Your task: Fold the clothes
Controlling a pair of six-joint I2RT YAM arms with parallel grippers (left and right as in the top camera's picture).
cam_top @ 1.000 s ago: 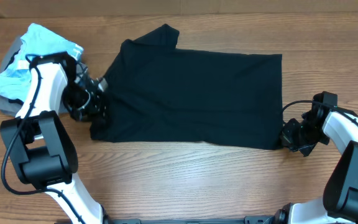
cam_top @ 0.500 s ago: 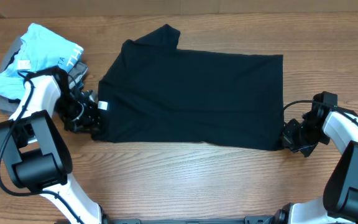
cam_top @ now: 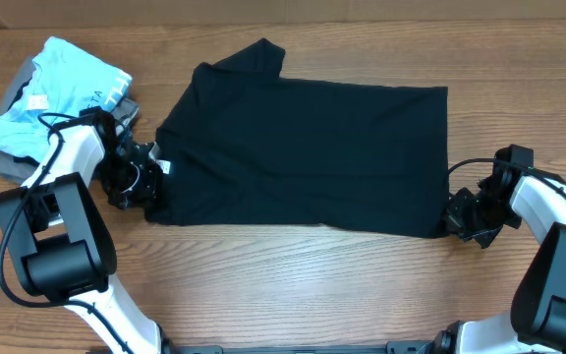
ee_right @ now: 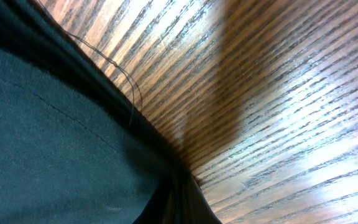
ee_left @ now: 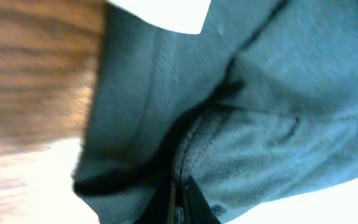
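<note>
left pincer (cam_top: 153, 185) and right pincer (cam_top: 451, 217) pinch the soft plain black t-shirt (cam_top: 303, 157) — thin bites could slip on lifting.

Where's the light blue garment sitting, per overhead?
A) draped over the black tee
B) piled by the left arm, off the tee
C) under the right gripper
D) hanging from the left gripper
B: the light blue garment lies bunched in the pile next to the left arm, off the edge of the black T-shirt.
</note>
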